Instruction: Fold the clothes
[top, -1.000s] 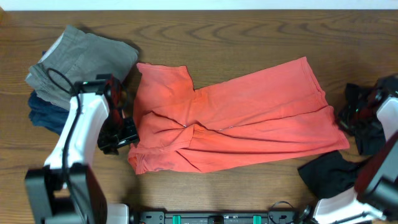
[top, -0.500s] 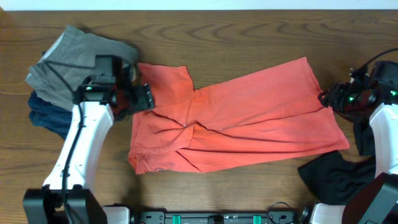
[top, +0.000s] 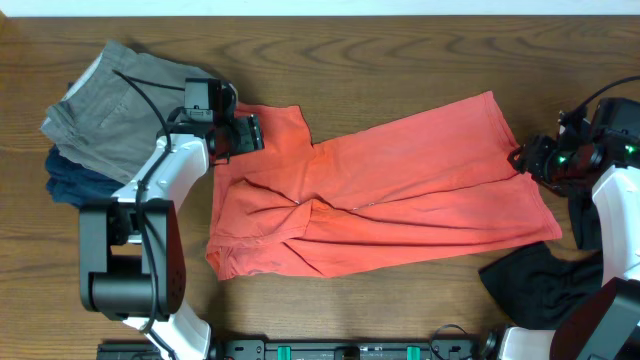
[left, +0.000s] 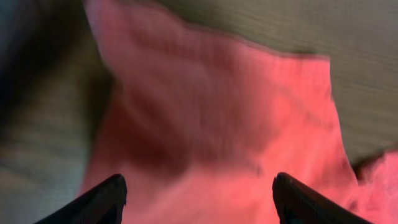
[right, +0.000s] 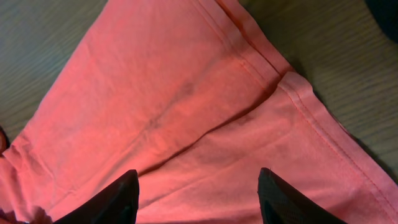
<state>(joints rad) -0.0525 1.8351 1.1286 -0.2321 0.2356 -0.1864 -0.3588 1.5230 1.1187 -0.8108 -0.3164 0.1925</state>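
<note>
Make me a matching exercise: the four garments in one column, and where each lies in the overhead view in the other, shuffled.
1. T-shirt
2. khaki garment
3. navy garment
4. black garment

a. upper left
b. lower right
c. spread across the middle
d. at the left, peeking out from under another garment

Pairs: 1-c, 2-a, 3-d, 4-b

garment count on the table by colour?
Coral-red short-sleeved cotton T-shirt: 1
Grey-khaki fabric garment: 1
Navy fabric garment, lying partly under the grey-khaki one: 1
Black crumpled fabric heap: 1 (whether it is more than one piece cannot be told)
Total: 4
</note>
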